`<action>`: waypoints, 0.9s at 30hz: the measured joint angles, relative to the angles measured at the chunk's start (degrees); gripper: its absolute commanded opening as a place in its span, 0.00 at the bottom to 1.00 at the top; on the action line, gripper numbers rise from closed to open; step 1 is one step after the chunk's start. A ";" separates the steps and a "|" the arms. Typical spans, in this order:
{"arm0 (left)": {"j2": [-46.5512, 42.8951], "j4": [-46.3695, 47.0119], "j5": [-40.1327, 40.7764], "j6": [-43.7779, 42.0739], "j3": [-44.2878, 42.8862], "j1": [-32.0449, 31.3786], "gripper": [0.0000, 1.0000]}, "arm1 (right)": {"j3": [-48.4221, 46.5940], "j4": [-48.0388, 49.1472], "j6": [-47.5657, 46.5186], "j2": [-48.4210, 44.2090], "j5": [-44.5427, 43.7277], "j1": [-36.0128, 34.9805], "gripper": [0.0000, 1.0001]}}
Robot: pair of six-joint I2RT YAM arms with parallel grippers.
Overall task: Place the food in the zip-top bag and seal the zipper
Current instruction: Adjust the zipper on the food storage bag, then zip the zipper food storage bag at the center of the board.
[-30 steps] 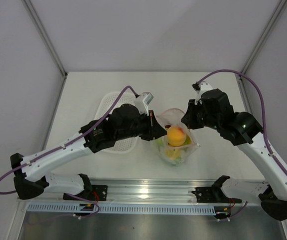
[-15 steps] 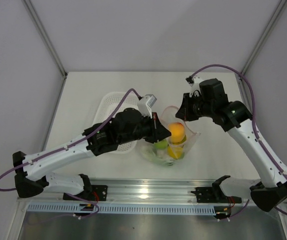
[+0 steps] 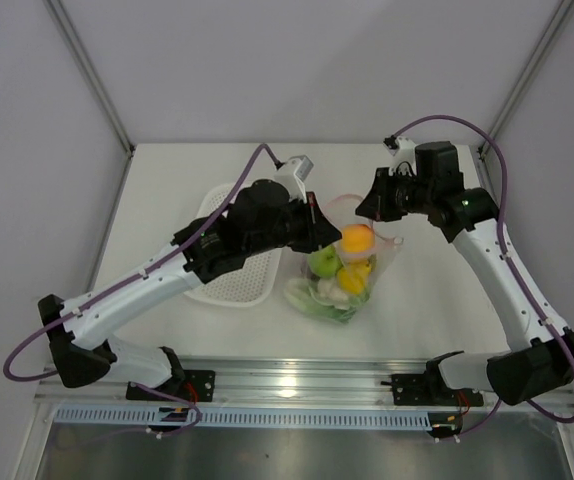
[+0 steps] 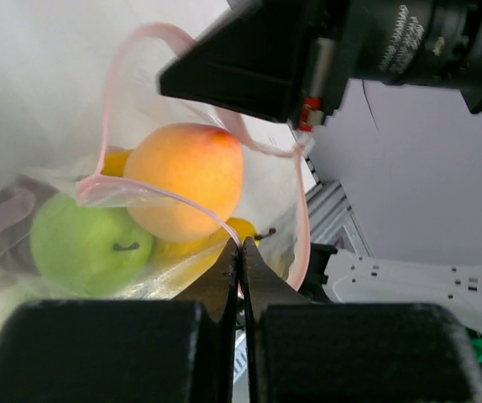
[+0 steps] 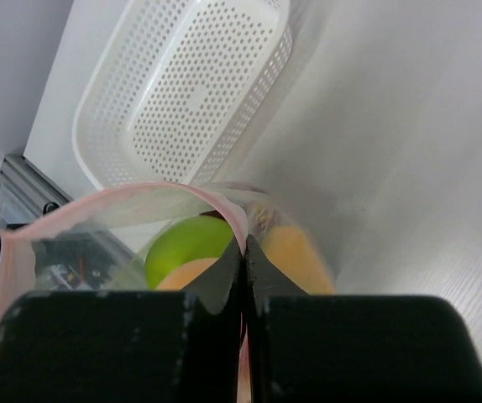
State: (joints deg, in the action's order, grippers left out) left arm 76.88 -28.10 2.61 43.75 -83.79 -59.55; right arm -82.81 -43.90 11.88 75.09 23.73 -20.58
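Observation:
The clear zip-top bag [image 3: 342,290] hangs between both grippers with its mouth open. Its pink zipper strip [image 4: 115,92] loops round the opening. Inside sit an orange-yellow fruit [image 3: 355,241], a lime-green fruit [image 3: 323,263], a second yellow fruit [image 3: 355,277], a dark red apple [image 4: 10,220] and lettuce [image 3: 322,296]. My left gripper [image 3: 316,231] is shut on the zipper at the bag's left rim [image 4: 242,245]. My right gripper [image 3: 370,207] is shut on the zipper at the right rim [image 5: 243,238]. The green fruit [image 5: 186,243] shows below it.
A white perforated basket [image 3: 229,285] lies on the table left of the bag, partly under my left arm; it also shows in the right wrist view [image 5: 182,84]. The aluminium rail [image 3: 297,385] runs along the near edge.
Both grippers have moved toward the back, lifting the bag's rim slightly on the left and lowering it slightly on the right. The bag has stretched taller and its food has moved toward the back.

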 measured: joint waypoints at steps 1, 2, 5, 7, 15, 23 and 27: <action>0.04 -0.28 -0.28 -0.17 -0.35 1.38 0.01 | 0.26 0.79 0.00 0.04 0.92 0.72 0.02; 0.24 -1.25 -1.01 -0.39 -1.05 2.64 0.01 | 0.37 1.27 -0.02 0.20 1.66 1.20 0.02; 1.62 -5.25 -2.47 -2.14 -4.02 5.60 0.01 | 0.98 2.97 -0.11 1.03 3.45 1.92 0.02; 1.77 -6.29 -3.04 -2.75 -4.17 6.51 0.01 | 2.27 4.15 -0.11 1.33 4.35 1.92 0.02; 1.70 -6.73 -5.81 -2.82 -3.85 7.34 0.01 | 3.69 6.12 1.51 1.07 5.88 1.90 0.33; 1.64 -5.35 -6.16 -2.54 -3.23 7.63 0.01 | 2.64 5.79 3.78 -1.75 2.99 1.79 0.72; 1.44 -4.42 -6.01 -1.95 -2.19 8.24 0.01 | 2.62 4.50 4.46 -6.40 -0.46 1.81 0.83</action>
State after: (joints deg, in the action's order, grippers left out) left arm 78.32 -32.51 -3.40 41.80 -85.97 -51.31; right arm -80.18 -39.40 16.34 68.69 23.27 -18.76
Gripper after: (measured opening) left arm 0.005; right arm 0.802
